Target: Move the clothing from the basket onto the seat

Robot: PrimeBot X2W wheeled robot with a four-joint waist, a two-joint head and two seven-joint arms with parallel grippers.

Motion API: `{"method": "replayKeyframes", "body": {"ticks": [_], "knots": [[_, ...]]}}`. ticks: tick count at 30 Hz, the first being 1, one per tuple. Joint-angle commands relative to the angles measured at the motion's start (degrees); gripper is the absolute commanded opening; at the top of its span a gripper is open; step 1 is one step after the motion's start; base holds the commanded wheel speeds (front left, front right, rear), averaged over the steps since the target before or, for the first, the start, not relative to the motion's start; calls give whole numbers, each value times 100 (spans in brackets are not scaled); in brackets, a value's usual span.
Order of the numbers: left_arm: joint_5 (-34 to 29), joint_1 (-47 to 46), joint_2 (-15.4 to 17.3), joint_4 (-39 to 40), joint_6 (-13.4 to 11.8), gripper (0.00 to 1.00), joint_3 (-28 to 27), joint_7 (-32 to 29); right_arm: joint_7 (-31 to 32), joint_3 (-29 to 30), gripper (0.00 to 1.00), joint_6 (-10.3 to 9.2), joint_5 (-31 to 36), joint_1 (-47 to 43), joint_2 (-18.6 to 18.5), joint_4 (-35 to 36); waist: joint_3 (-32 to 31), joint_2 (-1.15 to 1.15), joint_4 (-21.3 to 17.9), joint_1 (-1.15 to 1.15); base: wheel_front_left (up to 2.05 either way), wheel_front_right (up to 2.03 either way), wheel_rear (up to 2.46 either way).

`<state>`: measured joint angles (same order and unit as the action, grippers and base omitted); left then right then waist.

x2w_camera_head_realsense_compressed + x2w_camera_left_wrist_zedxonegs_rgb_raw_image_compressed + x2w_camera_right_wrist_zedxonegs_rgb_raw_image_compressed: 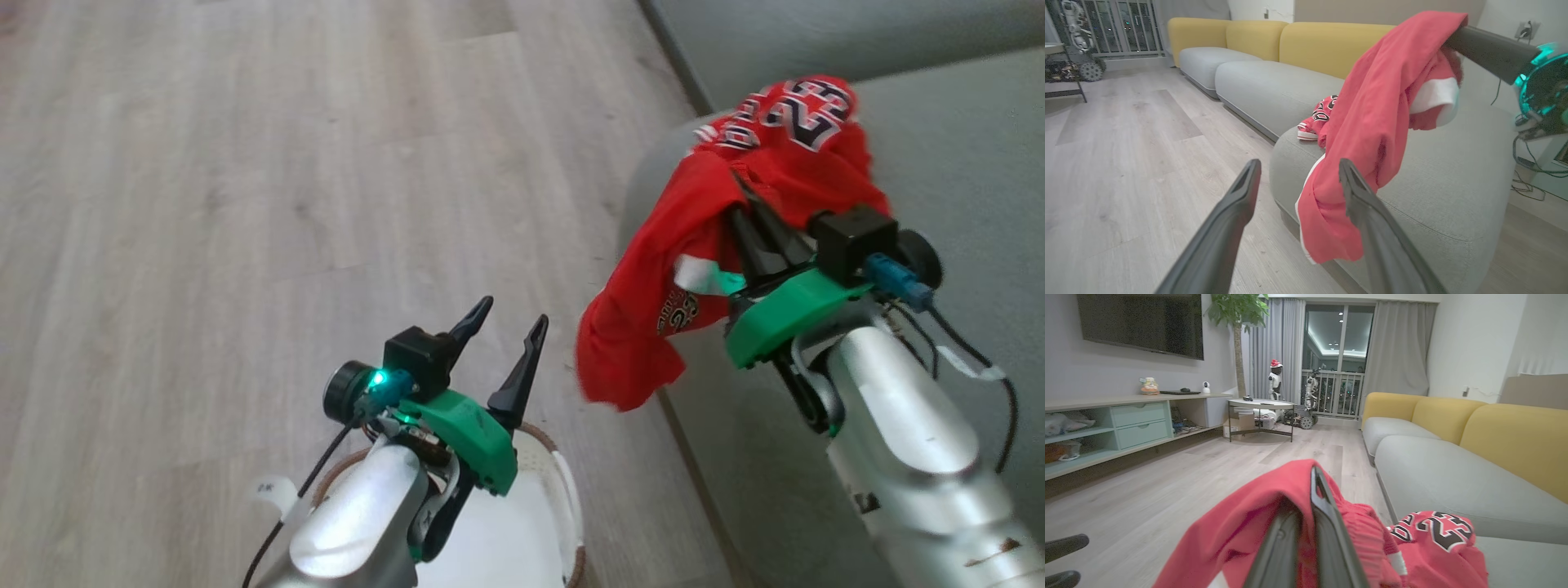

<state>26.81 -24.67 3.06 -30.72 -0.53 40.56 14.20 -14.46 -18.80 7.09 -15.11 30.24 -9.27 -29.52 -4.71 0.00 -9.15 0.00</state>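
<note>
Left fingers spread above basket; right fingers pinch clothing over seat.

grey-green seat — red clothing bunched at its corner, basket on pale wood floor

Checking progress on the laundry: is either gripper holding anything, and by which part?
The right gripper is shut on a fold of the clothing over the seat; the left gripper is open, empty.
</note>
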Motion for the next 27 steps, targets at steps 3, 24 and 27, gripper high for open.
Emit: {"method": "replayKeyframes", "body": {"ticks": [3, 24, 27], "knots": [[-55, -153, 25, 211, -16, 100, -156, 76, -54, -2, 0, 40, 41, 168, -144, 346, 72, 0, -460, 0, 0, 0, 0], [-253, -98, -16, 508, 45, 100, 88, 79, 91, 302, 0, 40, -81, 176, -610, 649, 417, 0, -1176, 0, 0, 0, 0], [-270, -114, -17, 552, 33, 100, 124, 79, 148, 403, 0, 40, -138, 371, -712, 538, 493, 0, -1054, 0, 0, 0, 0]]}}
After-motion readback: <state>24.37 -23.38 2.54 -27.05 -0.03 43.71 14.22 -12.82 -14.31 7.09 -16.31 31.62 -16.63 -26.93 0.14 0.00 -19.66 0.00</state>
